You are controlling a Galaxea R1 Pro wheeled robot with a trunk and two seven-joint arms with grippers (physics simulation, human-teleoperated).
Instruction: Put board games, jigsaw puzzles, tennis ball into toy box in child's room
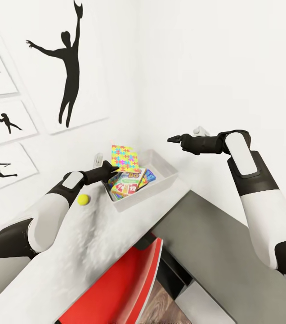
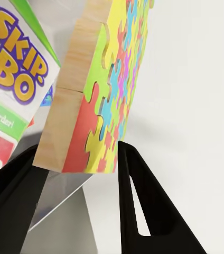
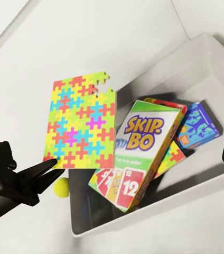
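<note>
I've got the left tool [image 1: 111,168] pinching the bottom edge of a jigsaw puzzle [image 1: 124,157], the mat standing upright over the back-left side of the toy box [image 1: 167,168]; in the left wrist view one dark finger [image 2: 136,196] sits against the coloured face with the wooden back on the other side, so it's clamped on the puzzle. Inside the bin I can see the SKIP-BO board game [image 3: 142,138] lying on top, a blue board game [image 3: 199,126] beside it, and more colourful edges under them that I can't sort out. The tennis ball [image 1: 83,199] sits on the counter [image 1: 93,243], just outside the box near my left wrist. Right tool [image 1: 175,139] hovers above the far side of the box, its jaws spread with nothing between them. My read: puzzle drop is the step in hand. Next I want to tip it over the rim and let go, then go for the ball.
</note>
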